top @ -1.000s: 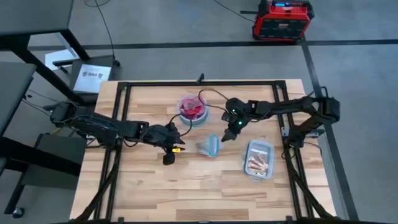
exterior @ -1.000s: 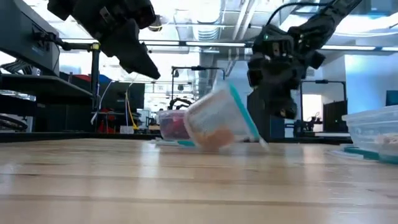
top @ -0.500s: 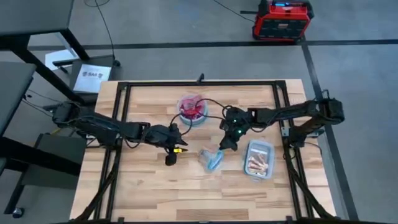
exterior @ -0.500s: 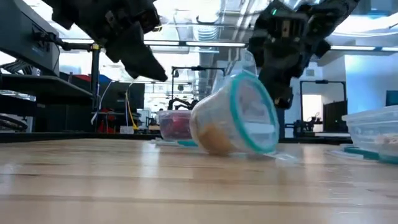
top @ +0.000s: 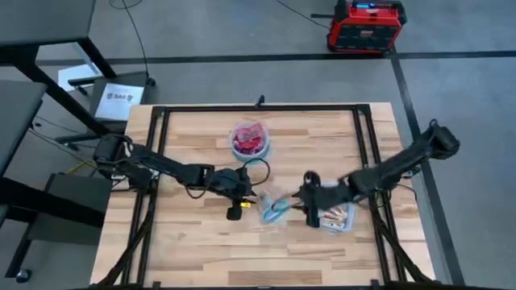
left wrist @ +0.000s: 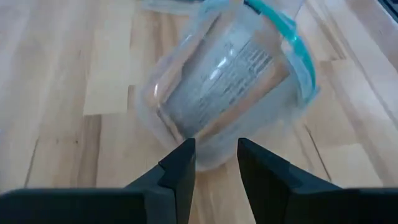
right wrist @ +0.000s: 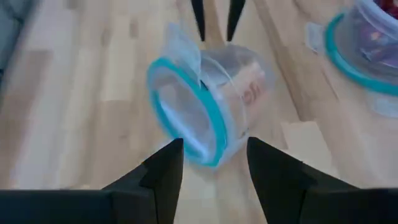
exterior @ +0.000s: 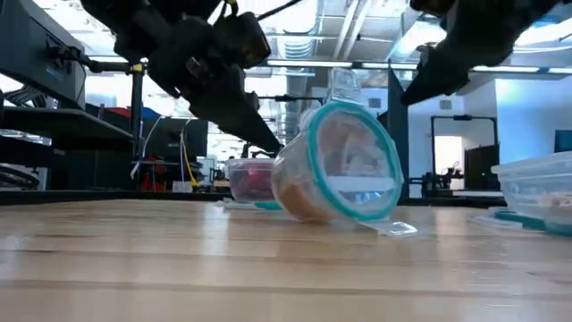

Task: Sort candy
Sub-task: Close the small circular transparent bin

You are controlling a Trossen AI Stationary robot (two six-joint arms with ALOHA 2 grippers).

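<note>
Both open, empty pincers, left and right, are flanking the tipped bowl; a nudge risks rolling it, spilling candy.

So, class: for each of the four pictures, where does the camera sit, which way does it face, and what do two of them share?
High: overhead, facing straight down on the table; both arms show.
Low: at tabletop height, facing level across; the tipped bowl fills the middle, arms come in above.
Left wrist: on the left arm, facing the bowl's base past the open left claw.
Right wrist: on the right arm, facing the bowl's rim past the open right claw.
Shared: both wrist views see the same tipped bowl from opposite ends.
</note>
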